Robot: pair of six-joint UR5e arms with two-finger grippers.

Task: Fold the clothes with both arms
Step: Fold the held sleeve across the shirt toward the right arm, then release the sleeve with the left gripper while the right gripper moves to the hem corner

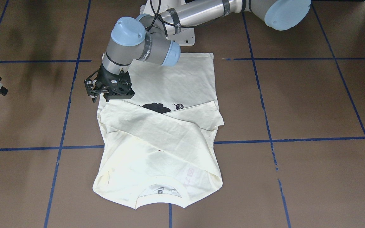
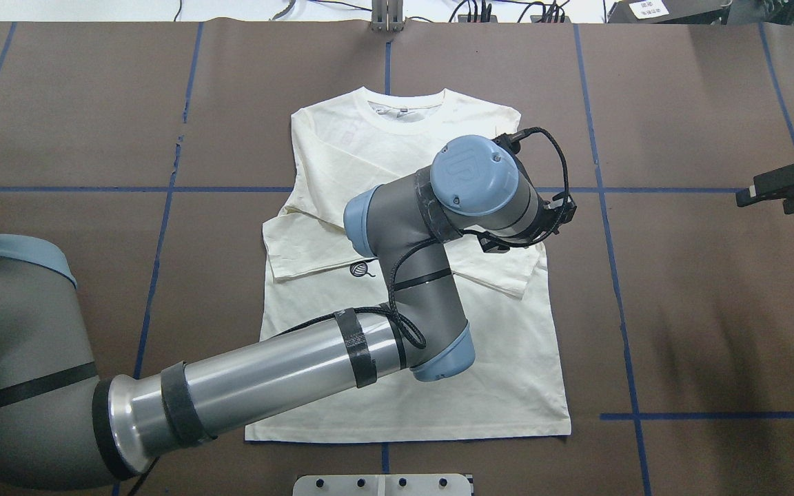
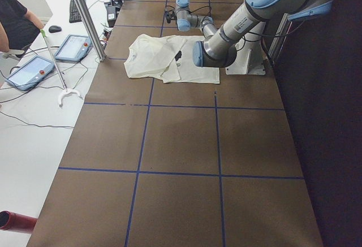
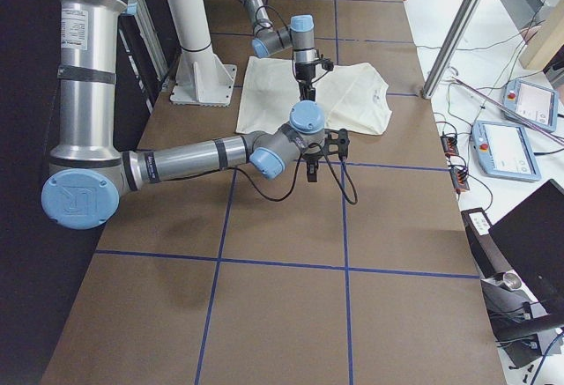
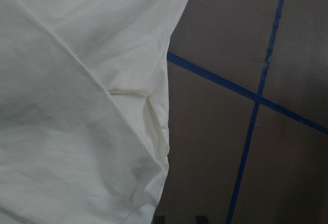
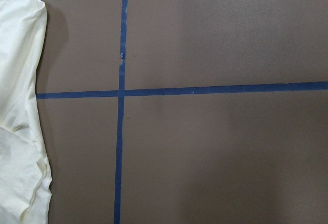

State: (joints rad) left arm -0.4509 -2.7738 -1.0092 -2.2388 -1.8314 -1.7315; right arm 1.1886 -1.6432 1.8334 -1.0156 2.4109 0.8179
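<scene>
While both arms reach over the table, we log the cream T-shirt (image 1: 157, 148) lying flat at mid-table, with its collar on the far side from the robot and its hem near the base. The cloth is a soft matte knit, lightly creased. Both long sleeves (image 1: 144, 126) are folded across the chest and cross each other. Between them a black cat print (image 1: 154, 107) and a small yarn ball (image 1: 178, 106) show.

- Neck label (image 1: 161, 191): grey marks, too small to read.
- Faint pink print (image 1: 190, 175): shows through the cloth, unreadable.
- Rounded blue joint cap (image 2: 469, 164) on the right arm: bears a "UR" mark.

The left gripper (image 1: 95, 92) hangs above the shirt's right edge at the sleeve fold. Its wrist view shows two dark fingertips (image 5: 160, 220) set apart with nothing between them. The right gripper (image 4: 326, 163) sits well off to the right, over the brown matte table (image 1: 296, 101) with its blue tape lines (image 1: 296, 138). Its prongs are spread and hold nothing.
</scene>
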